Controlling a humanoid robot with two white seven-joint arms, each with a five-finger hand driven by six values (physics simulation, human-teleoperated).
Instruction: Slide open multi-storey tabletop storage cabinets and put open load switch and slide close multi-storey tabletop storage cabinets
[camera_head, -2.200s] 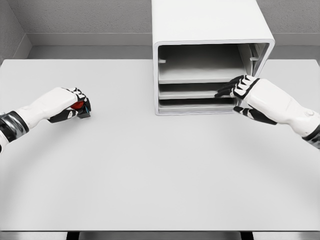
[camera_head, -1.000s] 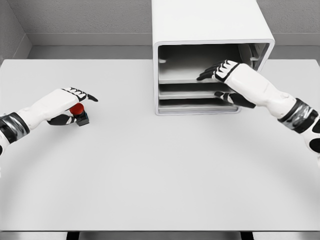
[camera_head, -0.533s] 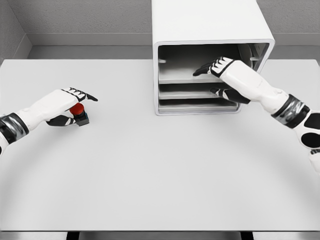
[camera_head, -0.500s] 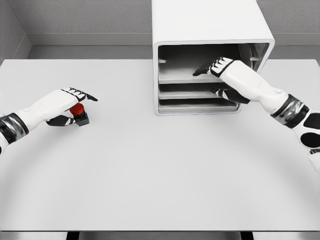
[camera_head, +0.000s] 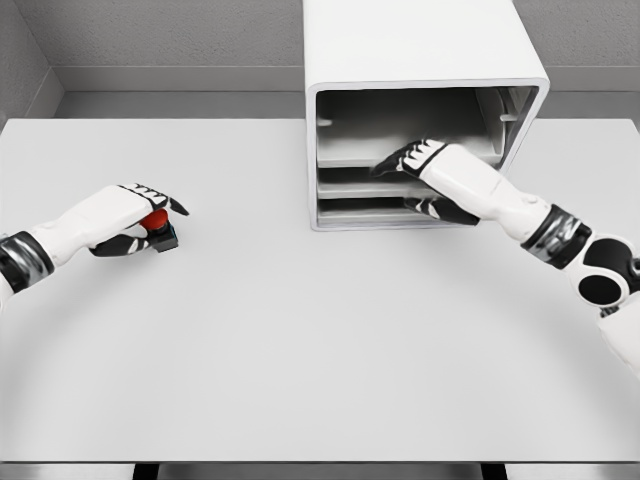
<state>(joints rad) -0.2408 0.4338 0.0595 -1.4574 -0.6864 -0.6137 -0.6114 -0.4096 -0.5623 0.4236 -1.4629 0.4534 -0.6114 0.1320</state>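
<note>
Take the storage cabinet (camera_head: 420, 60) as your landmark: it stands at the far edge of the tabletop (camera_head: 320, 340), a little right of centre, with its open front facing you. Inside you see three stacked drawers; the top drawer (camera_head: 350, 160) has a tall open bay above it, and the two lower ones show only as thin front lips.

Your right hand (camera_head: 415, 160) reaches in from the cabinet's lower right and sits at the front lip of the top drawer, near the middle of the opening. Its fingers (camera_head: 385, 165) lie extended along that lip, pointing toward the cabinet's left wall, while the thumb (camera_head: 435, 208) hangs lower, in front of the bottom drawers. You cannot tell whether it actually pinches the lip. The forearm crosses the cabinet's lower right corner, so room on that side is tight.

Well to the left of the cabinet, near the tabletop's left edge, your left hand (camera_head: 135, 212) cups the load switch (camera_head: 158, 228), a red button on a dark base standing on the tabletop. The fingers arch over the button and the thumb lies beside the base, loosely curled, not visibly clamped.

Between the switch and the cabinet, and in front of the cabinet toward you, the tabletop is bare.
</note>
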